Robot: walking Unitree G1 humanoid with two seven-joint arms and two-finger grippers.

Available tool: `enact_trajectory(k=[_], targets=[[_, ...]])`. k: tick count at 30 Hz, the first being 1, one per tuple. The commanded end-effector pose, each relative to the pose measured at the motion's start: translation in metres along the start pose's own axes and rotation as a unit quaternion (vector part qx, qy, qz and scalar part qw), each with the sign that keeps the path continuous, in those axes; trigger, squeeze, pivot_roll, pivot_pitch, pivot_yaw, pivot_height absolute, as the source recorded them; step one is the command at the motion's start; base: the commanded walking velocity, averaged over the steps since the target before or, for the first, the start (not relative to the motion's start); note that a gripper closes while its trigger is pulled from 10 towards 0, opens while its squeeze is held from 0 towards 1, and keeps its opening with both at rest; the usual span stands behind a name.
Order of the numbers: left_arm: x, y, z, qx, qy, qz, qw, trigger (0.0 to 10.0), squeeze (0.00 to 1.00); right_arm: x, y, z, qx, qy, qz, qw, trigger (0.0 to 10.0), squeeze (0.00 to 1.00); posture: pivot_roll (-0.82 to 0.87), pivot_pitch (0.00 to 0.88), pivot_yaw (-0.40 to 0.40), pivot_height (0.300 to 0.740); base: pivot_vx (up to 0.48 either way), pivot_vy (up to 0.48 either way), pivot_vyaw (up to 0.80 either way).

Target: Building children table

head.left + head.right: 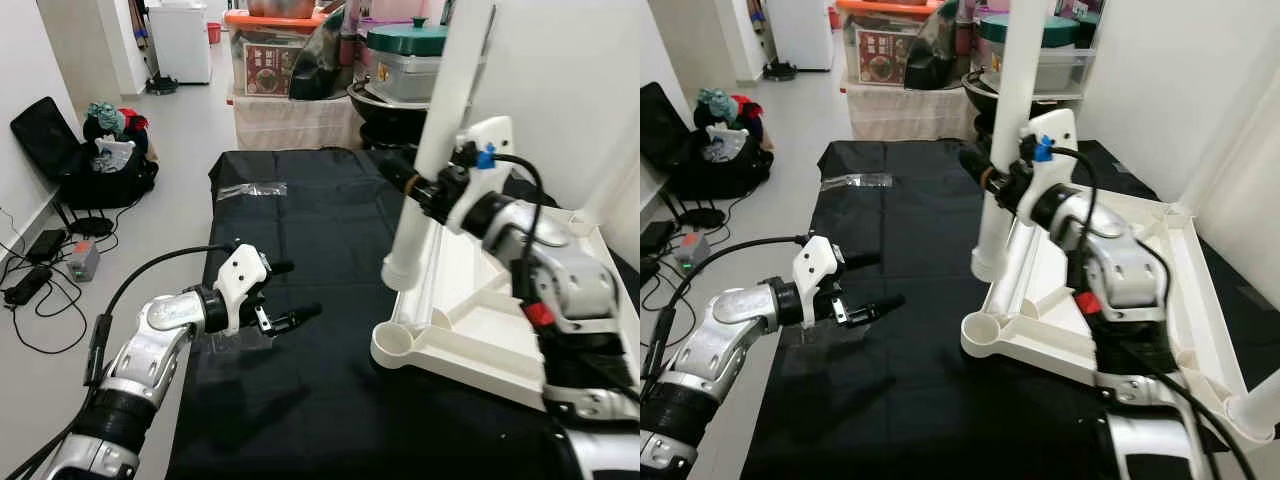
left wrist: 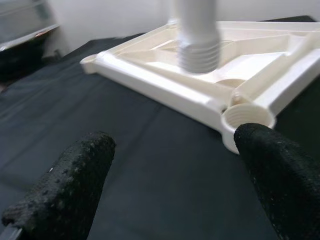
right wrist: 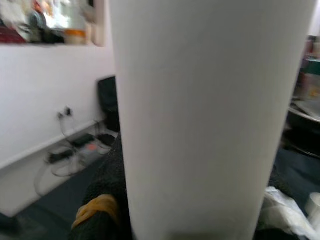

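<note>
Bright, even daylight; soft, blurred wrist views.

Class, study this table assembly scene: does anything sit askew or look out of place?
The white leg, gripped by the right hand, leans tilted with its threaded end above the upturned tabletop, not in the corner socket. The left hand hovers open.

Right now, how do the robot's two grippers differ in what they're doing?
The right gripper is shut on the white table leg, holding it nearly upright above the upturned white tabletop; the left gripper is open and holds nothing. The right one is raised over the tabletop's edge, while the left hovers low over the black cloth, beside the tabletop's corner socket. Both have two long black fingers.
</note>
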State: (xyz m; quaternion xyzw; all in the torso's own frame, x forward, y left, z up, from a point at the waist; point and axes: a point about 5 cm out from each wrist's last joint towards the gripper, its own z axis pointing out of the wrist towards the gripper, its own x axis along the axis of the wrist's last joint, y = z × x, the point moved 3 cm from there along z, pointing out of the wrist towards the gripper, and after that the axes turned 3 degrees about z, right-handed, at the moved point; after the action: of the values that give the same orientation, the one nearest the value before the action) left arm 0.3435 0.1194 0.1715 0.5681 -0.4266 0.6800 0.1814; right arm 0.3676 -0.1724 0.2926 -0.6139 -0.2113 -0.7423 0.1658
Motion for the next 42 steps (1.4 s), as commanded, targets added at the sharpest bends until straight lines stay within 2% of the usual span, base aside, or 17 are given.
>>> enact_trajectory(k=[1,6,12,22,38,42], targets=[[-0.010,-0.009,-0.012,0.044,-0.023,-0.005,0.999,10.0,0.00,-0.016,0.003,-0.012,-0.010,-0.021,0.003,1.000,0.0,0.00,0.05,0.000,-0.059,0.740,0.000,0.000,0.00],[-0.014,-0.018,-0.018,0.079,-0.031,-0.014,0.996,10.0,0.00,-0.033,-0.006,-0.021,-0.002,-0.037,0.021,0.999,0.0,0.00,0.05,0.000,-0.056,0.740,0.000,0.000,0.00],[-0.016,-0.019,-0.017,0.091,-0.033,-0.014,0.995,10.0,0.00,-0.044,-0.015,-0.024,0.002,-0.037,0.041,0.998,0.0,0.00,0.05,0.000,-0.052,0.740,0.000,0.000,0.00],[-0.012,-0.021,-0.012,0.110,-0.028,-0.011,0.994,10.0,0.00,-0.039,-0.016,-0.019,-0.016,-0.010,0.049,0.999,0.0,0.00,0.05,0.000,-0.053,0.740,0.000,0.000,0.00],[-0.014,-0.023,-0.014,0.115,-0.031,-0.011,0.993,10.0,0.00,-0.045,-0.024,-0.019,-0.015,-0.009,0.060,0.998,0.0,0.00,0.05,0.000,-0.042,0.740,0.000,0.000,0.00],[-0.013,-0.024,-0.013,0.116,-0.031,-0.010,0.993,10.0,0.00,-0.048,-0.032,-0.028,-0.001,-0.006,0.067,0.998,0.0,0.00,0.05,0.000,-0.035,0.740,0.000,0.000,0.00]])
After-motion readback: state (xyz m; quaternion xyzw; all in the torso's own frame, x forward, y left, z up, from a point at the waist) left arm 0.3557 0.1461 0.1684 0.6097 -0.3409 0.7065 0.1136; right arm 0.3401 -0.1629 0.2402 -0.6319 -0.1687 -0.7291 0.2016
